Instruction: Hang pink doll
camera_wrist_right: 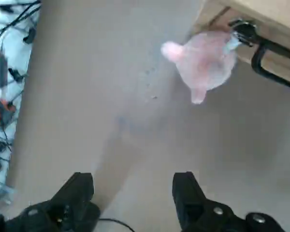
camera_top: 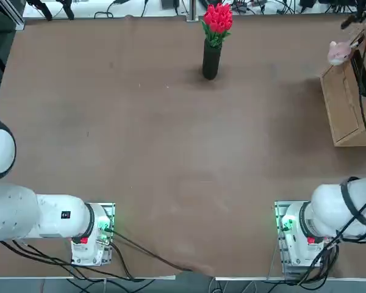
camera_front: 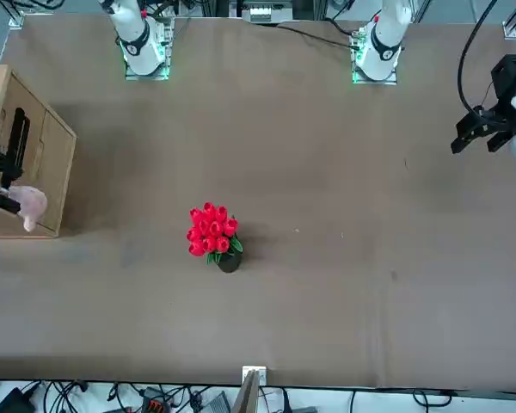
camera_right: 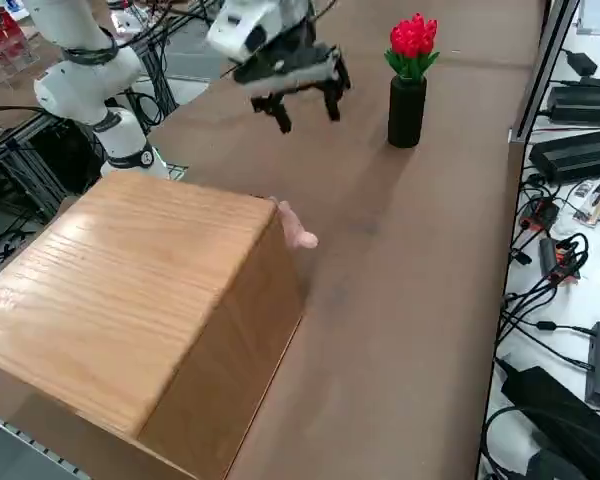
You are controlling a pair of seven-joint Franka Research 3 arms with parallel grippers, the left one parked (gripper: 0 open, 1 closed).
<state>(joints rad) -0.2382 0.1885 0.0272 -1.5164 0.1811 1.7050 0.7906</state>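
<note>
The pink doll (camera_wrist_right: 205, 63) is a small pale pink soft toy. It hangs from a black hook (camera_wrist_right: 244, 31) at the end of a black handle (camera_wrist_right: 270, 63) on the side of a wooden box (camera_right: 130, 290). The doll also shows at the box's corner in the top view (camera_top: 340, 52), the front view (camera_front: 30, 205) and the right side view (camera_right: 298, 232). My right gripper (camera_right: 308, 116) hovers above the table between the box and the vase, a short way back from the doll. Its fingers (camera_wrist_right: 133, 183) are open with nothing between them.
A black vase (camera_right: 407, 110) of red tulips (camera_top: 218, 18) stands near the table's far edge, also visible in the front view (camera_front: 228, 258). The wooden box (camera_top: 344, 104) sits at the table's right side. Cables and power bricks (camera_right: 580, 150) lie beyond the table's edge.
</note>
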